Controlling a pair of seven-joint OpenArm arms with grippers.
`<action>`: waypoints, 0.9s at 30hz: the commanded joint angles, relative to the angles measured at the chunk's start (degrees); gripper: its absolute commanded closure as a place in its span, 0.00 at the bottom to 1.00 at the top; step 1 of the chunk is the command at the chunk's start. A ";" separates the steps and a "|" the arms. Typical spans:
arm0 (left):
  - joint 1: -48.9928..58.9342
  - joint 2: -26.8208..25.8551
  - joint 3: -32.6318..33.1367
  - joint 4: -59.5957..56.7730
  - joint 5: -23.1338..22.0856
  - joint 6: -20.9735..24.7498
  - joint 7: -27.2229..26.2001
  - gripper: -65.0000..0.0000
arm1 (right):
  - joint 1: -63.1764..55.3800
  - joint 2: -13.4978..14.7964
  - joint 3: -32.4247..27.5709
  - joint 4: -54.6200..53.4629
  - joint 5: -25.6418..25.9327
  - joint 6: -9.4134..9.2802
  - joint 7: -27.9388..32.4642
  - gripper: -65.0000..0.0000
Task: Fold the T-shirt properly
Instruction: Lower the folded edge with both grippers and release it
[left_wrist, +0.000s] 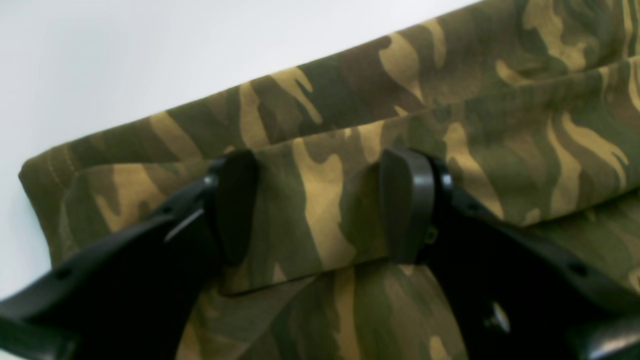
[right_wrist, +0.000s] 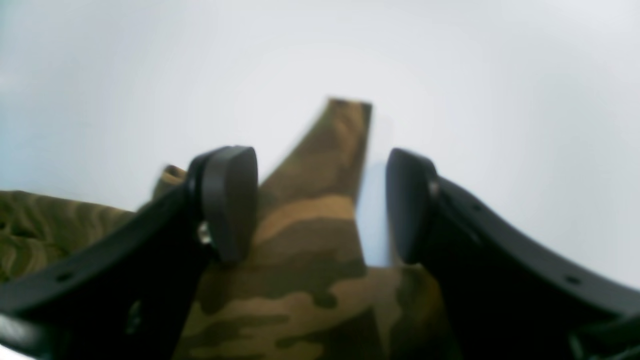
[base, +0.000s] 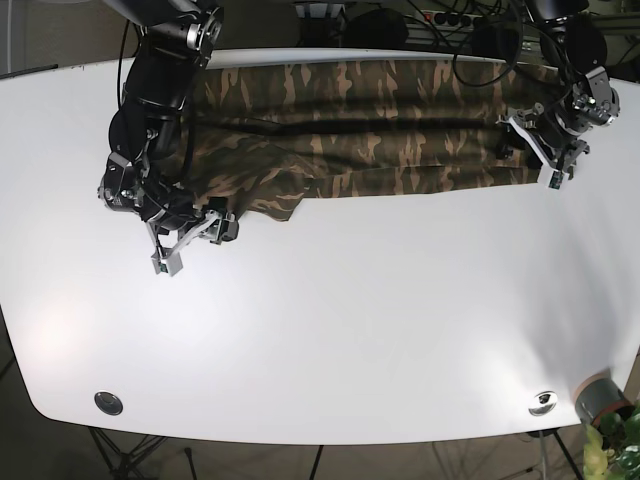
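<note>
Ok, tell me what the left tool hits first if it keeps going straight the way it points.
Most likely the shirt: the left tool is open, with folded cloth filling the gap between its fingers. How far off the cloth is, I cannot tell.

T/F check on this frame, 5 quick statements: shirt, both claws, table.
1. The shirt is camouflage print. True.
2. The left claw is shut on the shirt. False: its jaws stand apart with cloth between them.
3. The right claw is open over a strip of shirt. True.
4. The shirt lies bunched in a ball at the table's near edge. False: it is stretched in a long band along the far side.
5. In the base view, both claws are at opposite ends of the shirt. True.
</note>
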 joint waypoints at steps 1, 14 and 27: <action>0.02 -0.74 0.12 0.29 0.45 -0.06 0.23 0.45 | 1.18 -0.05 -0.04 0.28 0.52 0.32 0.05 0.40; -2.00 -0.74 0.20 0.11 0.54 -0.06 0.23 0.45 | 0.21 -1.63 -0.04 2.39 0.52 0.41 -0.04 0.87; -2.35 -0.74 0.20 0.11 0.54 -0.06 0.23 0.45 | -6.56 -1.55 0.67 21.65 0.61 0.41 -0.04 0.96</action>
